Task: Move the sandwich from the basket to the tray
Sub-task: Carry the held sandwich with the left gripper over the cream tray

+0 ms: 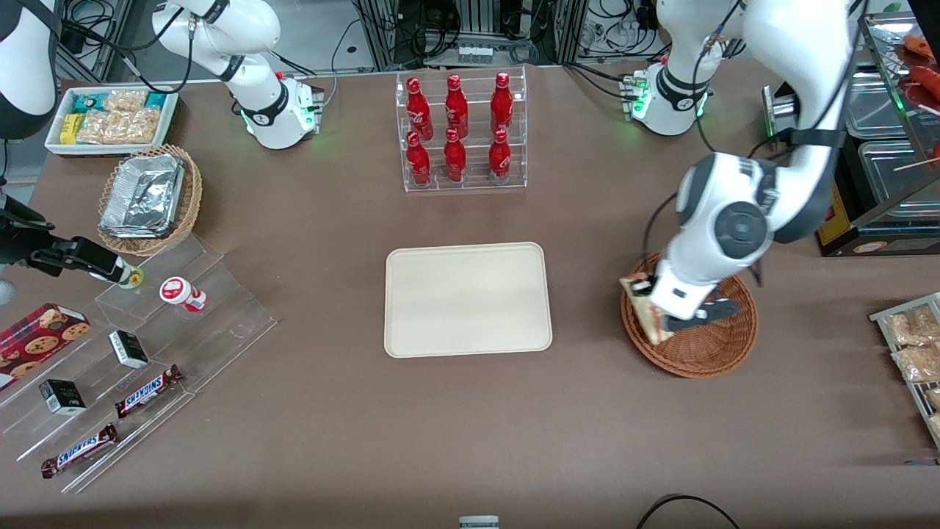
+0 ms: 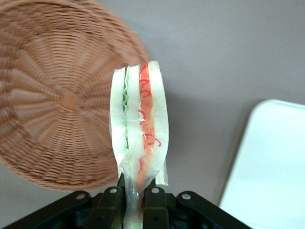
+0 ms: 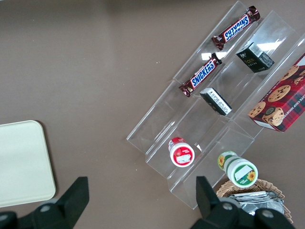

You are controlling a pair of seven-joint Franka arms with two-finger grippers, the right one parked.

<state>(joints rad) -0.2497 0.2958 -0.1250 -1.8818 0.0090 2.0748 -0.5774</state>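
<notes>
Gripping the sandwich point(image 2: 139, 129) above the basket point(image 1: 705, 345) rim, the gripper point(image 2: 133, 200) hides its lower end.

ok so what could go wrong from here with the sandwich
The gripper, above the basket rim, pinches only the sandwich wrapper's edge, so it might slip out mid-carry. The wedge hangs low and could clip the rim. The tray lies some way toward the parked arm's end, so a swinging release might miss.

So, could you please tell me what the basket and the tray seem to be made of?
Basket: woven wicker, matte reddish-brown; strands radiate from its centre. Tray: probably plastic, smooth matte cream, moulded rim and rounded corners. The end effector holds the sandwich above the basket's edge.
</notes>
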